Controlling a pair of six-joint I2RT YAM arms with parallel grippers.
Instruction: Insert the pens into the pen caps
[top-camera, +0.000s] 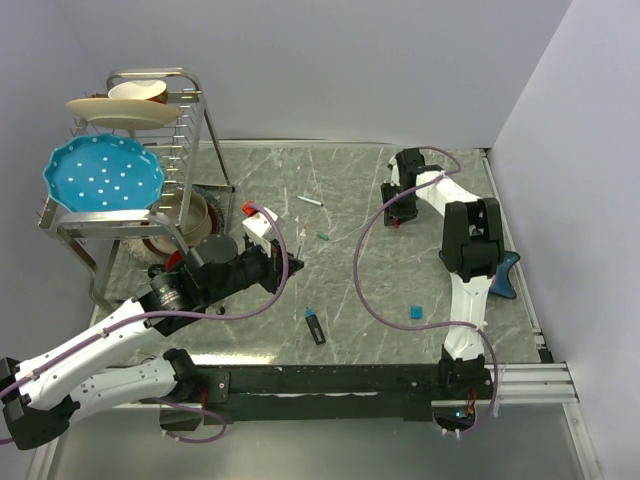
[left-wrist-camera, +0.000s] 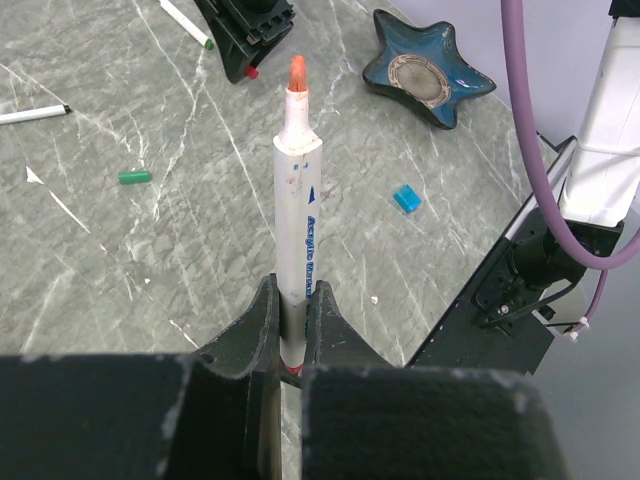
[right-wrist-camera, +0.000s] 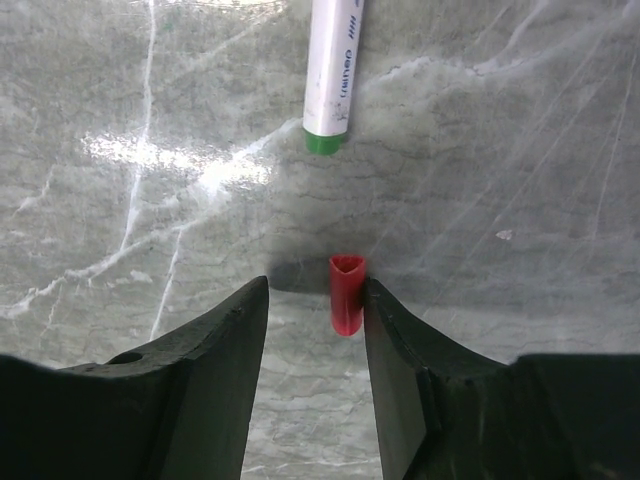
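My left gripper (left-wrist-camera: 292, 310) is shut on a white-barrelled pen (left-wrist-camera: 298, 200) with its bare red tip pointing away from the jaws; from above, that red tip shows by the left gripper (top-camera: 256, 220). The right gripper (right-wrist-camera: 315, 300) is open and low over the table right of centre, toward the back. A red pen cap (right-wrist-camera: 347, 292) lies between its jaws, against the right finger (right-wrist-camera: 400, 340), with a wide gap to the left finger. A white pen with a green end (right-wrist-camera: 330, 70) lies just beyond. A green cap (top-camera: 323, 237), a blue cap (top-camera: 415, 312) and a black pen with blue trim (top-camera: 315, 326) lie loose.
A dish rack (top-camera: 190, 130) with a blue plate (top-camera: 103, 175) and bowls fills the back left. A blue star-shaped dish (left-wrist-camera: 428, 70) lies at the right edge, behind the right arm. Another white pen (top-camera: 312, 200) lies mid-table. Purple cables loop over both arms.
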